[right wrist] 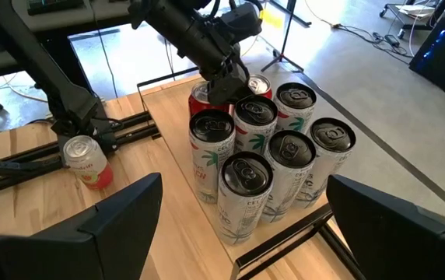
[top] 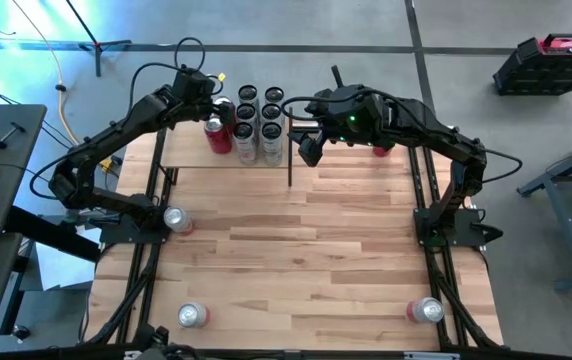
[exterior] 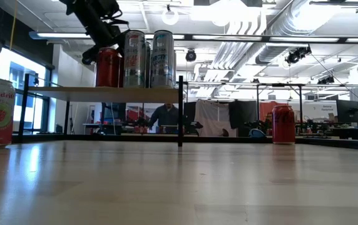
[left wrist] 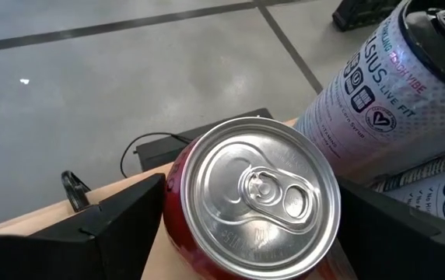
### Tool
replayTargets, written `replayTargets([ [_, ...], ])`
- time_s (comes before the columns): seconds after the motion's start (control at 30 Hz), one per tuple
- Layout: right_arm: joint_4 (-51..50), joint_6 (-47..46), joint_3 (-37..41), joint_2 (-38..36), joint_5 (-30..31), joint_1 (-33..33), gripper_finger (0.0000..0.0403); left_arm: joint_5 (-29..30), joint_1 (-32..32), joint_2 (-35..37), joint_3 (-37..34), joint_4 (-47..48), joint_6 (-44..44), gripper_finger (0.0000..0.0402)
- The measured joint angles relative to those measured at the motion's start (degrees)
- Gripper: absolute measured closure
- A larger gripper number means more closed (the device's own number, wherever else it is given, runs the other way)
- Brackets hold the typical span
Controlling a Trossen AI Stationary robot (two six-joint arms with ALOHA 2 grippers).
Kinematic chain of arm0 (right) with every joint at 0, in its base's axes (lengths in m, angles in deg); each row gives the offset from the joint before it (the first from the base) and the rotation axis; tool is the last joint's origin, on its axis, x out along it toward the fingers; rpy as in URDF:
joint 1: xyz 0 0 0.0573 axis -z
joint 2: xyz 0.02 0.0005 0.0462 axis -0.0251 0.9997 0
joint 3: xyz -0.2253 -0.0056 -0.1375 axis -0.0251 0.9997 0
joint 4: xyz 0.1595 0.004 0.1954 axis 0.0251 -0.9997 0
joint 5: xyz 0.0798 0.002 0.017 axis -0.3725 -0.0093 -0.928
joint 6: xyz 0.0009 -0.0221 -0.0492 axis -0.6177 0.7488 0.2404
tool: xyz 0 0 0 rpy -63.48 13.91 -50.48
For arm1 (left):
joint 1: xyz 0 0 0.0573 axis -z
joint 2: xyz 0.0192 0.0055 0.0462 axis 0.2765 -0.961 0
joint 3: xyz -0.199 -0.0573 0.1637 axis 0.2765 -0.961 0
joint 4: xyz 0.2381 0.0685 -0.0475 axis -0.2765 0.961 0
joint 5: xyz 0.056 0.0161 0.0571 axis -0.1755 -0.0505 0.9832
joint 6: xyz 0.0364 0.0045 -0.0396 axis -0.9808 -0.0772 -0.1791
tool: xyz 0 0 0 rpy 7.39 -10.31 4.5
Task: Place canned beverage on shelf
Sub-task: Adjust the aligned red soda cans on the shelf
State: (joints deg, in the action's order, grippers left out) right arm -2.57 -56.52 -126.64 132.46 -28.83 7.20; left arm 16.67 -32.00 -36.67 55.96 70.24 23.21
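The shelf, a light-wood board on thin black posts, stands at the table's far left; it also shows in the low view. Several tall white cans stand on it, with a red can at their left. My left gripper reaches over the shelf's far left part and is shut on another red can with a silver top. My right gripper hangs open and empty just right of the shelf, its fingers spread wide in the right wrist view. My left gripper has the red can's upper wall between its two fingers, one on each side, just below the rim. The fingers come slanting down from the table's left. The can stands upright. Its base is hidden, so I cannot tell if it rests on the shelf.
A tall white can stands right beside the held can. Loose cans stand on the table: one at the left, one near left, one near right, and a red one at the far right. The shelf's black corner post stands near my right gripper.
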Motion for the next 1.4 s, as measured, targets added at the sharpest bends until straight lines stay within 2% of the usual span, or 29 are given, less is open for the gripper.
replayTargets([
  [1.4, 0.0, -0.4, 0.0, 0.0, 0.1, 0.6, 0.0054, 5.0, -0.4, -1.1, -0.1, -6.5, 1.5, 0.0069],
])
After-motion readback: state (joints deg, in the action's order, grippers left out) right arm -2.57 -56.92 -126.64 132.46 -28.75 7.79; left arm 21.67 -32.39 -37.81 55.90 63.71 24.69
